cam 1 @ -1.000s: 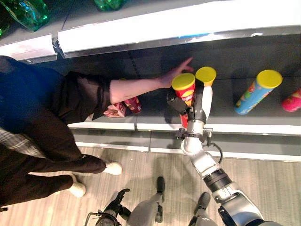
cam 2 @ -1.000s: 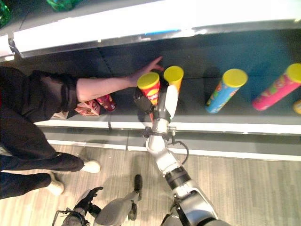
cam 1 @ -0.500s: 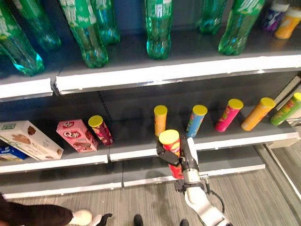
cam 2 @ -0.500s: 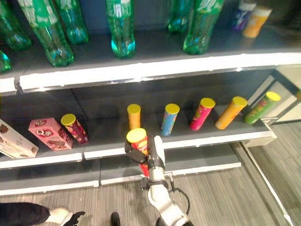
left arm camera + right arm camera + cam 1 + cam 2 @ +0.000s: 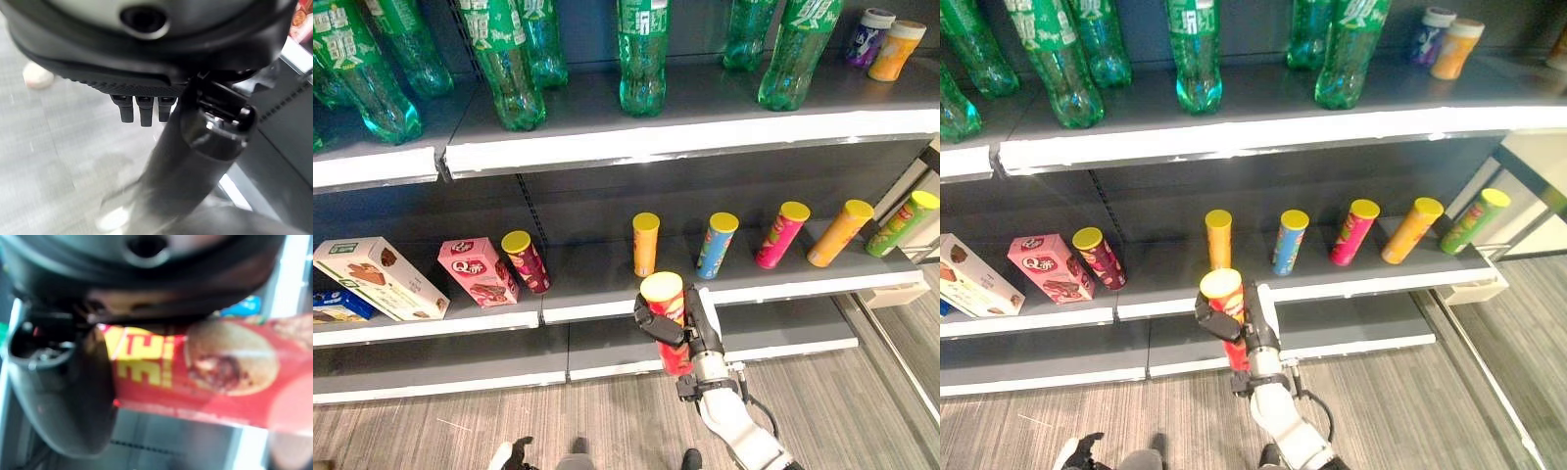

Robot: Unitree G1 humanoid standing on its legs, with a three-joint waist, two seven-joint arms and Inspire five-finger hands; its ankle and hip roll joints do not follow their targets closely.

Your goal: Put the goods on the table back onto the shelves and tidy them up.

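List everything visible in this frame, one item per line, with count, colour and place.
Held can: one, red with a yellow lid, in the right robot hand, in front of the middle shelf.
Shelf cans: six, yellow lids, on the middle shelf; dark red, orange, blue, pink, orange, green.
Pink box: one, on the middle shelf, left of the dark red can.
White box: one, with a brown picture, middle shelf, far left.
Bottles: several, green, on the top shelf.
Small tubs: two, purple and orange, top shelf, far right.
Right robot hand: dark, curled round the held can.
Left robot hand: dark, over the floor.
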